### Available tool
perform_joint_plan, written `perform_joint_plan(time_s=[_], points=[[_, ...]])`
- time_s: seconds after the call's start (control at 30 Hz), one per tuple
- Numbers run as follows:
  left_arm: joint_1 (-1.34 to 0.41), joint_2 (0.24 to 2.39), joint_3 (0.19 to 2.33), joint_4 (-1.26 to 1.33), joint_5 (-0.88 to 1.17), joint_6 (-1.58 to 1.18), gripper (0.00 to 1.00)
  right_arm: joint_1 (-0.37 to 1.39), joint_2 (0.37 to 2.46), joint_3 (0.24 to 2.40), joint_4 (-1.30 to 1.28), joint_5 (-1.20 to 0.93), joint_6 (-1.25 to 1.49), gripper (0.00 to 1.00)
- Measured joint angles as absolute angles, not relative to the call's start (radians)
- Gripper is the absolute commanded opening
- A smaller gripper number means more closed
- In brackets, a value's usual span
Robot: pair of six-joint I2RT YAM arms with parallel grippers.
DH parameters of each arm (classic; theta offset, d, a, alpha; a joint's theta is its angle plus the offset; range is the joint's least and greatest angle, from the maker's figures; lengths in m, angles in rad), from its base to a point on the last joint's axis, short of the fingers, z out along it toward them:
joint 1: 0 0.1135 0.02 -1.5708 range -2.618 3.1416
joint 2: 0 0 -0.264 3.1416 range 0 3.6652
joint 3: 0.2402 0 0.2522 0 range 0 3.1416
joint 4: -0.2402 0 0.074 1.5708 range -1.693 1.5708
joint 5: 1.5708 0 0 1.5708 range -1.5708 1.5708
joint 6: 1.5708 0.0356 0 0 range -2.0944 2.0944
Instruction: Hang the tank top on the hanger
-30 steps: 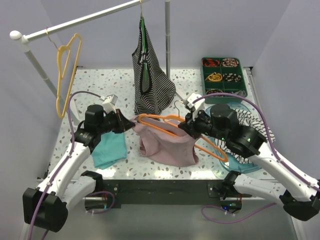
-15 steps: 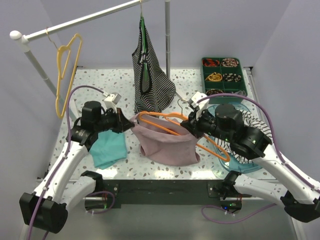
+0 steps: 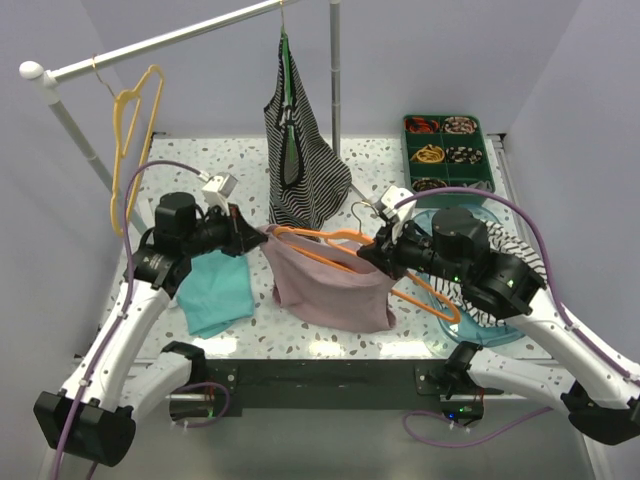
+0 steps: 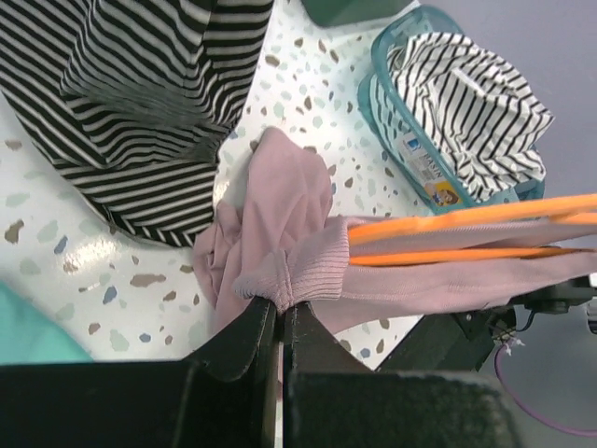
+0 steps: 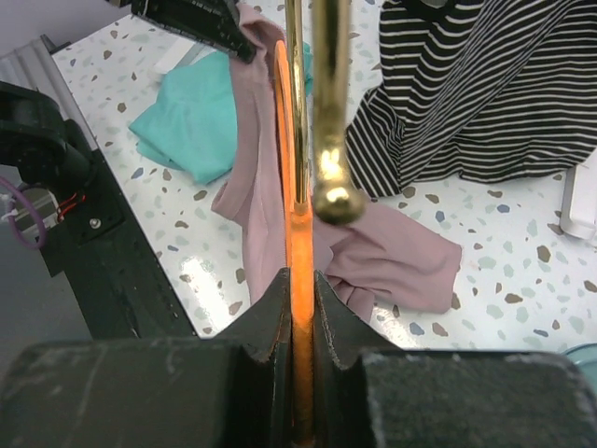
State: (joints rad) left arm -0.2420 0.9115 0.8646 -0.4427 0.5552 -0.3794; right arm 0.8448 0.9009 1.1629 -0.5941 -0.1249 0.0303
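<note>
The pink tank top (image 3: 330,285) hangs in a loose pouch between my two grippers, its lower part resting on the table. My left gripper (image 3: 258,238) is shut on the top's ribbed edge (image 4: 294,275) and holds it up at the left. The orange hanger (image 3: 318,246) lies nearly level, one end running into the cloth opening (image 4: 466,217). At the hanger's neck, just below the metal hook (image 5: 331,112), my right gripper (image 3: 372,255) is shut on the orange plastic (image 5: 297,243). More pink cloth (image 5: 392,257) lies on the table beneath.
A striped top (image 3: 300,170) on a green hanger hangs from the rail at the back, and a yellow hanger (image 3: 130,140) hangs at the left. A teal cloth (image 3: 220,290) lies under the left arm. A blue basket (image 3: 440,340) and a green organizer tray (image 3: 447,152) stand at the right.
My left gripper has lifted the tank top's edge, drawing the cloth tauter along the hanger. The right gripper has shifted a little with the hanger.
</note>
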Motion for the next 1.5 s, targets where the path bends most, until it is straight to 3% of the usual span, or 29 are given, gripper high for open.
perform_joint_plan(time_s=[0.5,1.23,1.33,1.37,1.47,1.5], points=[[-0.242,0.95,1.094,-0.474,0.631,-0.377,0.0,0.843,0.912,1.223,-0.591,-0.199,0.031,0.0],[-0.237,0.984,1.395,-0.473,0.857,-0.344,0.1,0.843,0.975,1.362,-0.529,-0.261,0.06,0.0],[-0.237,1.008,1.449,-0.471,0.864,-0.344,0.33,0.843,0.971,1.38,-0.498,-0.302,0.078,0.0],[-0.237,1.016,1.467,-0.469,0.864,-0.343,0.47,0.842,0.968,1.379,-0.486,-0.311,0.086,0.0],[-0.237,1.028,1.502,-0.467,0.859,-0.337,0.67,0.842,0.957,1.346,-0.431,-0.336,0.112,0.0],[-0.237,1.029,1.507,-0.468,0.85,-0.333,0.69,0.842,0.955,1.332,-0.423,-0.338,0.118,0.0]])
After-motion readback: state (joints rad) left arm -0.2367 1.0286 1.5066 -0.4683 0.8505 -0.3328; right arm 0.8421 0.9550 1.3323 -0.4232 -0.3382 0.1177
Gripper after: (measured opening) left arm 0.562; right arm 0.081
